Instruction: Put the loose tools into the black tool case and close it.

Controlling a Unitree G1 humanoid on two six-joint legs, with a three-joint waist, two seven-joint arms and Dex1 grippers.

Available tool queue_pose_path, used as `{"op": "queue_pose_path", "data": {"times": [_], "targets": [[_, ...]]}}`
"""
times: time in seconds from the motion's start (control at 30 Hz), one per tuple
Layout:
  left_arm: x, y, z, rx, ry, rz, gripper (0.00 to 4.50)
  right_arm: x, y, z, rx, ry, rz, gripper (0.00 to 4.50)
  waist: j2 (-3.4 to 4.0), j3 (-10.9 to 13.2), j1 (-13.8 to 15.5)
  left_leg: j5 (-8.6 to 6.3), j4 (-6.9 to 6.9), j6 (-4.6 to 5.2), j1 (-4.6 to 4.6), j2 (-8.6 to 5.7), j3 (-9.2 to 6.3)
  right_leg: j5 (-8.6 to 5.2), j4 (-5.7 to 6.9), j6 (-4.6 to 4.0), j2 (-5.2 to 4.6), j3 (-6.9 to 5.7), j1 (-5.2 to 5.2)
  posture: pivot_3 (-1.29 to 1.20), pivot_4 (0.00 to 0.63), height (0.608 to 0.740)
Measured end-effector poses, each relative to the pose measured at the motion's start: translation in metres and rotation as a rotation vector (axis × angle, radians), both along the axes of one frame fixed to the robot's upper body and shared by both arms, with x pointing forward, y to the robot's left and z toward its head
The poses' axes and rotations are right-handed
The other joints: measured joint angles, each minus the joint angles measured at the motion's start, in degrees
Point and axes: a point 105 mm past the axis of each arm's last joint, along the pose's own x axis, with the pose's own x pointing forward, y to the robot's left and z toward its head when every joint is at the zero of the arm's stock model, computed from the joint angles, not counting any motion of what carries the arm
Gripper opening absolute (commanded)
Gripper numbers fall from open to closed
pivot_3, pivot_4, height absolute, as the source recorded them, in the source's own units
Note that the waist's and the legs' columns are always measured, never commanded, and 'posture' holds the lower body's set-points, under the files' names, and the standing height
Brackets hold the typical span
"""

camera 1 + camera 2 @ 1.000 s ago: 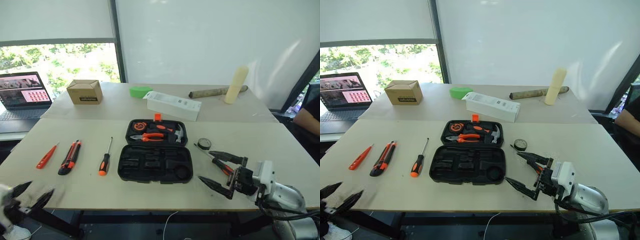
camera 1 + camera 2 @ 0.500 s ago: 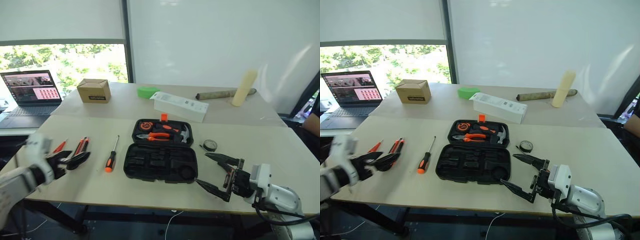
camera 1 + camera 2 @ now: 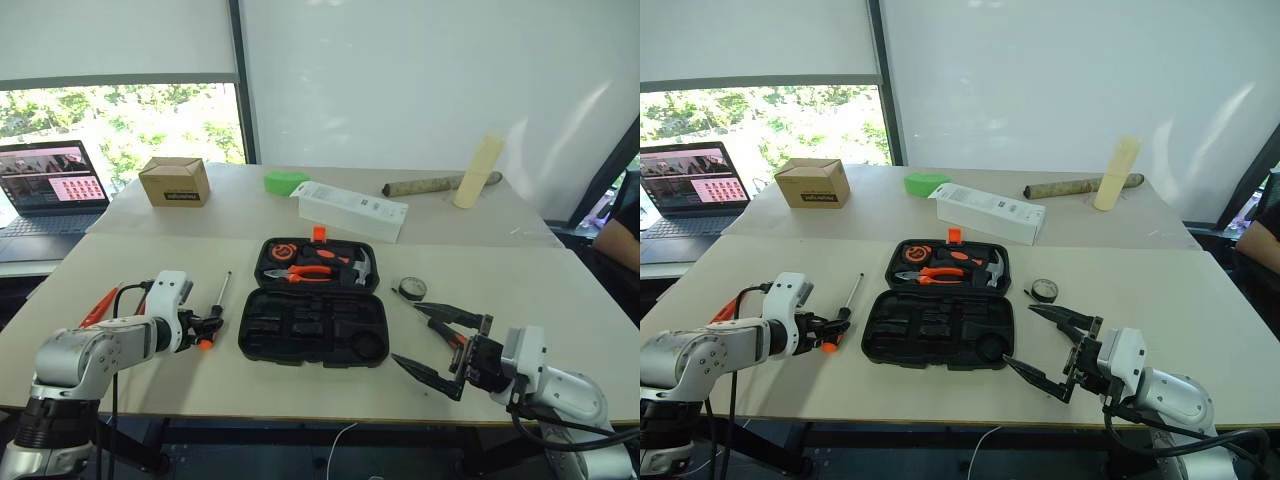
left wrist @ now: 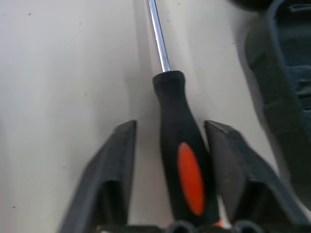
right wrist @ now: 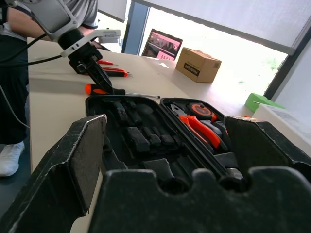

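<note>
inside, open black tool case [image 3: 312,325], upper half pliers [image 3: 305,272], hammer [image 3: 357,267]

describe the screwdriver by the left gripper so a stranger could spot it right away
Start at the open black tool case in the middle of the table. Just off its side nearer the laptop lies a screwdriver with a thin steel shaft and an orange-black handle, the handle between the left gripper's fingers. Unlike the tester pen beyond it, it has a long bare metal shaft.
</note>
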Motion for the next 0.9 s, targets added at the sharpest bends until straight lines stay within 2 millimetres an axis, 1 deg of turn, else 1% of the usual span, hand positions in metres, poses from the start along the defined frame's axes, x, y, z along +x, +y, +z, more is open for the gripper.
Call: {"op": "queue_pose_path", "data": {"times": [0.03, 0.07, 0.13, 0.2, 0.27, 0.33, 0.37, 0.4, 0.43, 0.47, 0.5, 0.53, 0.57, 0.63, 0.7, 0.73, 0.8, 0.9], "targets": [[0.001, 0.0, 0.0, -0.004, -0.004, 0.0, 0.8, 0.0, -0.001, 0.0, 0.001, 0.002, -0.008, 4.5, 0.0, 0.0, 0.0, 0.0, 0.0, 0.0, 0.01, 0.01, -0.01, 0.0, 0.03, 0.0, 0.01, 0.0, 0.0, 0.0, 0.15, 0.74], [0.002, 0.0, 0.0, -0.009, -0.005, -0.001, 0.73, 0.0, -0.002, -0.001, 0.002, 0.004, -0.016, 4.5, 0.0, 0.0, 0.1, 0.0, 0.0, 0.0, 0.01, 0.0, -0.02, 0.0, 0.04, -0.01, 0.01, 0.0, 0.0, 0.0, 0.15, 0.74], [0.005, 0.002, 0.001, -0.022, -0.023, 0.003, 0.73, -0.002, -0.005, -0.002, 0.003, 0.011, -0.033, 4.5, 0.0, 0.0, 0.3, 0.01, 0.01, 0.02, 0.01, -0.01, -0.04, 0.0, 0.09, -0.02, 0.03, -0.01, -0.01, 0.0, 0.15, 0.74], [0.017, 0.014, 0.007, -0.011, -0.092, 0.031, 0.73, -0.004, -0.006, -0.002, 0.001, 0.01, -0.041, 4.5, -0.04, 0.0, 0.3, -0.02, 0.03, 0.11, -0.03, -0.01, -0.05, 0.03, 0.06, -0.06, 0.09, -0.03, -0.03, 0.0, 0.15, 0.74], [0.027, 0.018, 0.029, -0.027, -0.203, -0.004, 0.73, -0.006, -0.007, -0.003, -0.01, 0.014, -0.043, 4.5, -0.19, 0.1, 0.5, -0.02, 0.05, 0.14, -0.07, 0.0, -0.07, 0.04, 0.05, -0.09, 0.11, -0.07, -0.07, 0.0, 0.15, 0.74], [0.034, 0.011, 0.066, -0.04, -0.371, -0.156, 0.73, -0.009, -0.009, -0.002, -0.019, 0.017, -0.052, 4.5, -0.23, 0.1, 0.6, 0.03, 0.08, 0.05, -0.13, -0.02, -0.03, 0.04, 0.02, -0.09, 0.06, -0.09, -0.09, 0.0, 0.15, 0.74], [0.033, 0.0, 0.086, -0.03, -0.463, -0.289, 0.73, -0.009, -0.012, -0.001, -0.023, 0.017, -0.064, 4.5, -0.23, 0.1, 0.8, 0.09, 0.09, -0.05, -0.15, -0.04, 0.01, 0.04, -0.05, -0.08, 0.04, -0.12, -0.07, 0.0, 0.15, 0.74], [0.029, -0.015, 0.103, -0.001, -0.534, -0.454, 0.73, -0.008, -0.016, 0.0, -0.029, 0.014, -0.079, 4.5, -0.23, 0.1, 1.0, 0.07, 0.1, -0.03, -0.15, -0.07, 0.07, 0.03, -0.07, -0.05, -0.02, -0.12, -0.04, 0.0, 0.15, 0.74], [0.024, -0.031, 0.111, 0.032, -0.569, -0.604, 0.73, -0.008, -0.017, 0.001, -0.038, 0.012, -0.085, 4.5, -0.21, 0.1, 1.1, 0.04, 0.1, 0.02, -0.13, -0.12, 0.19, 0.02, -0.15, -0.02, -0.03, -0.13, 0.02, 0.0, 0.15, 0.74], [0.021, -0.041, 0.112, 0.064, -0.579, -0.712, 0.73, -0.008, -0.018, 0.002, -0.04, 0.009, -0.089, 4.5, -0.19, 0.1, 1.2, 0.02, 0.12, 0.06, -0.13, -0.14, 0.23, 0.01, -0.15, 0.01, -0.04, -0.12, 0.05, 0.0, 0.15, 0.74], [0.018, -0.057, 0.108, 0.124, -0.568, -0.875, 0.73, -0.008, -0.02, 0.002, -0.041, 0.007, -0.094, 4.5, -0.18, 0.1, 1.2, -0.01, 0.14, 0.11, -0.12, -0.23, 0.32, -0.01, -0.18, 0.04, -0.03, -0.11, 0.09, 0.0, 0.15, 0.74], [0.018, -0.067, 0.1, 0.179, -0.54, -0.982, 0.73, -0.008, -0.02, 0.003, -0.042, 0.007, -0.095, 4.5, -0.18, 0.1, 1.2, -0.02, 0.15, 0.12, -0.15, -0.24, 0.39, -0.01, -0.18, 0.05, 0.0, -0.11, 0.08, 0.0, 0.15, 0.74], [0.022, -0.076, 0.086, 0.243, -0.499, -1.088, 0.73, -0.008, -0.021, 0.002, -0.042, 0.008, -0.101, 4.5, -0.18, 0.1, 1.3, -0.02, 0.18, 0.14, -0.17, -0.23, 0.4, -0.02, -0.16, 0.07, 0.04, -0.11, 0.08, 0.0, 0.15, 0.74], [0.026, -0.088, 0.069, 0.309, -0.448, -1.188, 0.73, -0.008, -0.021, 0.004, -0.042, 0.006, -0.106, 4.5, -0.2, 0.1, 1.3, -0.07, 0.22, 0.24, -0.27, -0.21, 0.38, -0.02, -0.17, 0.07, 0.09, -0.12, 0.02, 0.0, 0.15, 0.74], [0.037, -0.103, 0.053, 0.403, -0.403, -1.263, 0.73, -0.007, -0.02, 0.005, -0.037, 0.003, -0.113, 4.5, -0.24, 0.1, 1.2, -0.18, 0.31, 0.44, -0.38, -0.2, 0.31, -0.01, -0.18, 0.07, 0.12, -0.15, -0.01, 0.0, 0.15, 0.74], [0.041, -0.107, 0.048, 0.442, -0.392, -1.285, 0.73, -0.007, -0.019, 0.005, -0.033, 0.002, -0.114, 4.5, -0.25, 0.1, 1.0, -0.27, 0.32, 0.59, -0.39, -0.19, 0.29, -0.01, -0.19, 0.08, 0.12, -0.14, -0.02, 0.0, 0.15, 0.74], [0.049, -0.11, 0.041, 0.515, -0.374, -1.307, 0.73, -0.008, -0.019, 0.004, -0.028, 0.006, -0.12, 4.5, -0.25, 0.1, 0.6, -0.31, 0.33, 0.66, -0.4, -0.19, 0.15, -0.05, -0.18, 0.14, 0.11, -0.11, -0.03, 0.0, 0.15, 0.74], [0.058, -0.11, 0.03, 0.556, -0.346, -1.284, 0.73, -0.011, -0.016, 0.002, -0.025, 0.013, -0.121, 4.5, -0.25, 0.1, 0.4, -0.36, 0.34, 0.75, -0.41, -0.2, 0.04, -0.09, -0.17, 0.22, 0.07, -0.09, -0.06, 0.0, 0.15, 0.74]]}}
